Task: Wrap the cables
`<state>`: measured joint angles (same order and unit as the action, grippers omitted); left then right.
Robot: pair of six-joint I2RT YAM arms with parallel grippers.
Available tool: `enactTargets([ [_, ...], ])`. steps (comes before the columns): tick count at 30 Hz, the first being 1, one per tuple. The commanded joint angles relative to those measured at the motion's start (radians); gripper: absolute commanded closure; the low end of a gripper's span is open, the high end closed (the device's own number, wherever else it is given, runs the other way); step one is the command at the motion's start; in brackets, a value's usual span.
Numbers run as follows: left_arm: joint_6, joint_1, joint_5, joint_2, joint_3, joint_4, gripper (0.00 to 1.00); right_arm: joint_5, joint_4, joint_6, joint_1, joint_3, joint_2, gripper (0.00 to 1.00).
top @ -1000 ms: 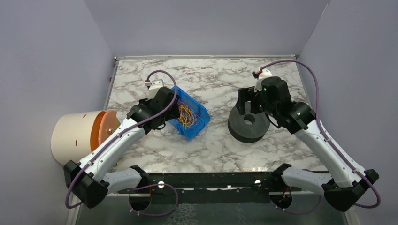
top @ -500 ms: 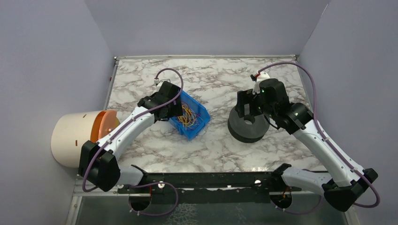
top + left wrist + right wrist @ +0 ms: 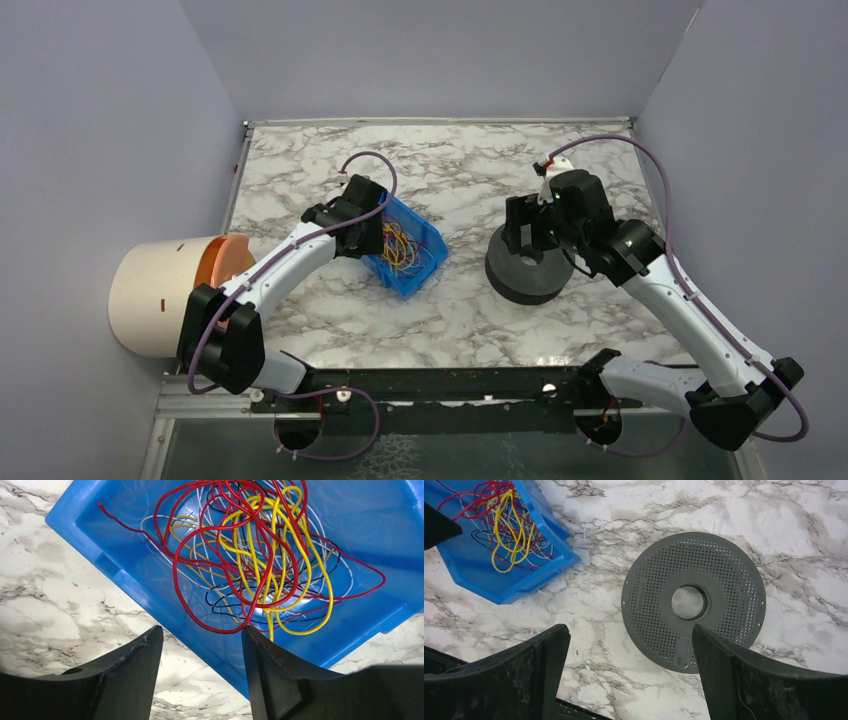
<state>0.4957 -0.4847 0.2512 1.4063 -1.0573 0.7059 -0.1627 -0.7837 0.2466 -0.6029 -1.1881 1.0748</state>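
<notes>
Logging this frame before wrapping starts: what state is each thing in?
blue bin: upright, holding the cables
cables: loose tangle, unwrapped
spool: flat on the table, bare
left gripper: open, empty, over the blue bin's edge
right gripper: open, empty, above the spool
cream drum: on its side

Bright, even light; soft shadows; sharp focus.
</notes>
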Motion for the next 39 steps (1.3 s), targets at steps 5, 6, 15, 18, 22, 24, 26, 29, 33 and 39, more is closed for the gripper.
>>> enactTargets([
  [5, -0.029, 0.003, -0.048, 0.019, -0.011, -0.019, 0.50, -0.003, -0.030, 0.018, -0.006, -0.007, 0.010, 0.04],
  [6, -0.029, 0.002, -0.049, 0.023, -0.014, -0.020, 0.53, -0.008, -0.035, 0.019, -0.006, -0.011, 0.013, 0.04],
  [15, -0.043, 0.003, -0.030, 0.058, -0.043, -0.029, 0.67, -0.034, -0.058, 0.017, -0.006, -0.042, 0.011, 0.05],
  [18, -0.049, 0.003, -0.031, 0.079, -0.061, -0.033, 0.74, -0.039, -0.058, 0.019, -0.006, -0.039, 0.011, 0.05],
  [22, -0.055, 0.003, -0.033, 0.107, -0.088, -0.037, 0.84, -0.051, -0.057, 0.023, -0.006, -0.034, 0.011, 0.05],
  [24, -0.059, 0.003, -0.030, 0.118, -0.099, -0.041, 0.88, -0.057, -0.054, 0.026, -0.006, -0.031, 0.011, 0.05],
  [26, -0.060, 0.003, -0.029, 0.131, -0.111, -0.043, 0.91, -0.062, -0.057, 0.027, -0.006, -0.030, 0.014, 0.05],
  [29, -0.063, 0.003, -0.030, 0.156, -0.135, -0.044, 0.98, -0.089, -0.067, 0.041, -0.005, -0.028, 0.017, 0.06],
  [33, -0.061, 0.002, -0.025, 0.186, -0.173, -0.048, 1.00, -0.153, -0.107, 0.096, -0.006, -0.028, 0.031, 0.06],
  [39, -0.065, 0.003, -0.018, 0.255, -0.275, -0.054, 1.00, -0.192, -0.138, 0.143, -0.004, -0.002, 0.049, 0.06],
])
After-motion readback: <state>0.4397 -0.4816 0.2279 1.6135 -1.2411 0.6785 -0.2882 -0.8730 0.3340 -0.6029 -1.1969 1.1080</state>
